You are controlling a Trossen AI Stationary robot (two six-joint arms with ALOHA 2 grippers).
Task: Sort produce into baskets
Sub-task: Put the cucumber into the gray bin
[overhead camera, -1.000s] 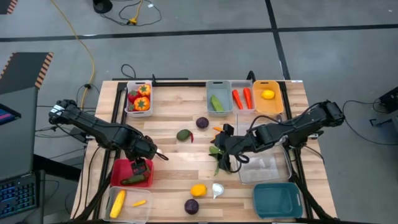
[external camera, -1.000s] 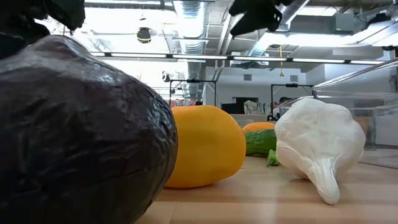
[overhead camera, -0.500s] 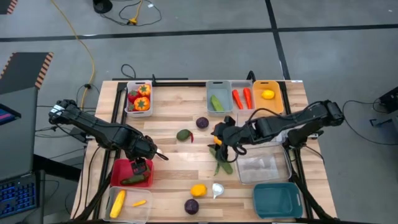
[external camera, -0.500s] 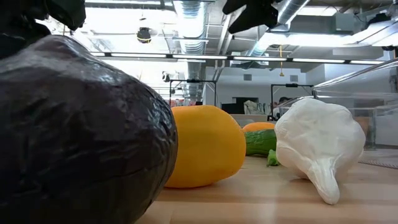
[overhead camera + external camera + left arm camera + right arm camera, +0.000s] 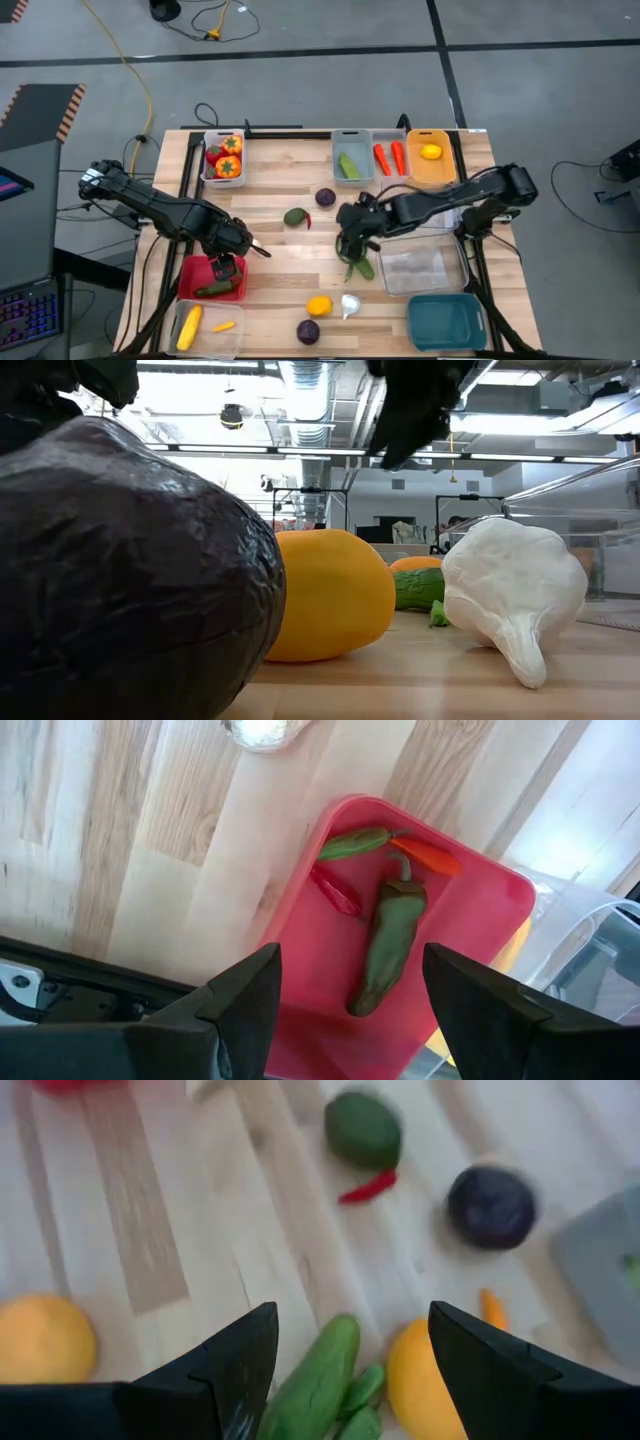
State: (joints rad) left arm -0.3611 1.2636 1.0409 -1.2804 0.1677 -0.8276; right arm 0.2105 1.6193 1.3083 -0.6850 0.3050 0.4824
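Observation:
My left gripper [image 5: 228,264] [image 5: 350,962] hangs open, pointing down, over the red basket [image 5: 196,275] [image 5: 480,920]. In that basket lie a green pepper [image 5: 388,935] and small red and green chilies [image 5: 338,892]. My right gripper [image 5: 347,236] [image 5: 345,1342] stands open, slanting down, above a green cucumber [image 5: 315,1380] [image 5: 358,262] and an orange fruit [image 5: 425,1380] at mid-table; it touches neither. Farther off on the wood rest a green round [image 5: 294,216], a red chili [image 5: 368,1185] and a purple round [image 5: 325,197].
Along the far edge stand baskets with tomatoes [image 5: 223,157], a cucumber [image 5: 350,162], carrots [image 5: 390,157] and a lemon [image 5: 430,153]. A clear basket [image 5: 420,272] and a teal one [image 5: 445,320] sit near right. A lemon [image 5: 318,305], garlic [image 5: 349,305], a purple round [image 5: 308,331] and a corn basket [image 5: 196,325] lie near.
My right gripper has shifted slightly toward the table's far edge over the cucumber, tipped steeper downward and sunk a little, its fingers staying apart. Nothing on the table has moved.

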